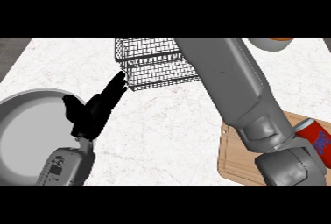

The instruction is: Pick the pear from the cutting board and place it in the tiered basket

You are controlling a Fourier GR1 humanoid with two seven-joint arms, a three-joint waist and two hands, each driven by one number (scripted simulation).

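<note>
White marble bench (pixel 161 140), seen from above: the right forearm (pixel 233 83) stretches across the wire basket (pixel 152 65), its hand out of view, so its fingers cannot be judged. The pear shows nowhere, neither on the board (pixel 236 157) nor in the basket (possibly hidden by the arm). The left hand (pixel 90 111) rests by a grey plate (pixel 26 135), fingers straight and together. A pear is likely light, smooth and easily bruised, best cupped round its wide belly. Blue marks on a red can (pixel 315 133) are unreadable.
</note>
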